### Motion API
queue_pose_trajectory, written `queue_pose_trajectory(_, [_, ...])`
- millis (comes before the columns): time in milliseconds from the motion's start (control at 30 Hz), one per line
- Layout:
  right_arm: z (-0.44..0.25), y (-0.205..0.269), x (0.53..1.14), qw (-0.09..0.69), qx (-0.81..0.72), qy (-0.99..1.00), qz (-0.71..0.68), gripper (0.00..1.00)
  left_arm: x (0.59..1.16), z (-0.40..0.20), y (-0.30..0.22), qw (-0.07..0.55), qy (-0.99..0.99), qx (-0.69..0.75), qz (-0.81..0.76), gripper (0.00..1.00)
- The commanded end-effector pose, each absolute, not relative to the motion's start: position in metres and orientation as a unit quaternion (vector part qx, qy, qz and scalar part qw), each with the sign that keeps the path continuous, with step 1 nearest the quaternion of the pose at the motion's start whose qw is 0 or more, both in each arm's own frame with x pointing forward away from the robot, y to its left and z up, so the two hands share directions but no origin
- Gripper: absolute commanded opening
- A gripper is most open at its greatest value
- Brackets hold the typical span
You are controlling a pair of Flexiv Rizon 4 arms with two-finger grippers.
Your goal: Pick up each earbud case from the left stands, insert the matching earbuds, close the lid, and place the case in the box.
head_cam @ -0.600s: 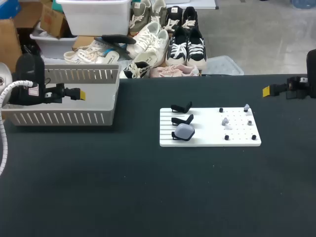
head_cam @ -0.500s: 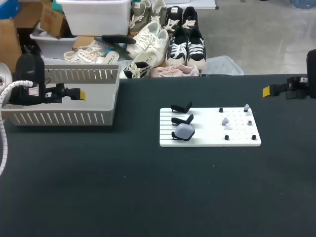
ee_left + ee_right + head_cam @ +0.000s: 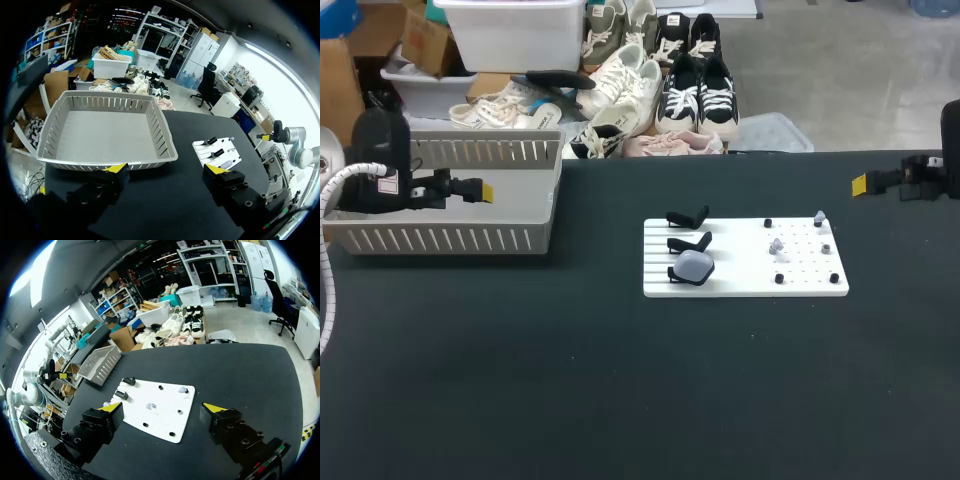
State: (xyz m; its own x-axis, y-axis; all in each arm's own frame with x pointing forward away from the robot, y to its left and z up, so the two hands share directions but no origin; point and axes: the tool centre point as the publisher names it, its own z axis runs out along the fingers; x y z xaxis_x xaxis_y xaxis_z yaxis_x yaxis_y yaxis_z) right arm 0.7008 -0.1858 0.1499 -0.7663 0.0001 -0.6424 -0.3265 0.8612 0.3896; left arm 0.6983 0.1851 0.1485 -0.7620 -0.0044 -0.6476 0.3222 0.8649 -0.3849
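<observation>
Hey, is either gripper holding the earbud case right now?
No, the case sits on a stand on the board, and the left gripper and right gripper are open, far from it.

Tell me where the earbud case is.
Head view: the earbud case rests on the nearest black stand at the left end of the white board, right of the basket.

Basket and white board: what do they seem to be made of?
The basket looks like moulded grey plastic, matte: thin walls cut with even vertical slots and a lipped rim. The white board seems rigid plastic, possibly printed: fine parallel ridges on its stand side, a grid of peg holes on the other.
</observation>
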Motion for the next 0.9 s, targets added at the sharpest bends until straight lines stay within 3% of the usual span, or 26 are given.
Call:
queue_pose_trajectory(33, [0.1494, -0.1871, 0.7019, 0.329, -0.092, 0.906, 0.25, 1.0, 0.6992, 0.1495, 0.1849, 0.331, 0.907, 0.088, -0.243, 1.0])
queue_pose_trajectory(900, [0.1494, -0.1871, 0.7019, 0.329, -0.092, 0.906, 0.25, 1.0, 0.7029, 0.153, 0.1775, 0.333, 0.902, 0.115, -0.25, 1.0])
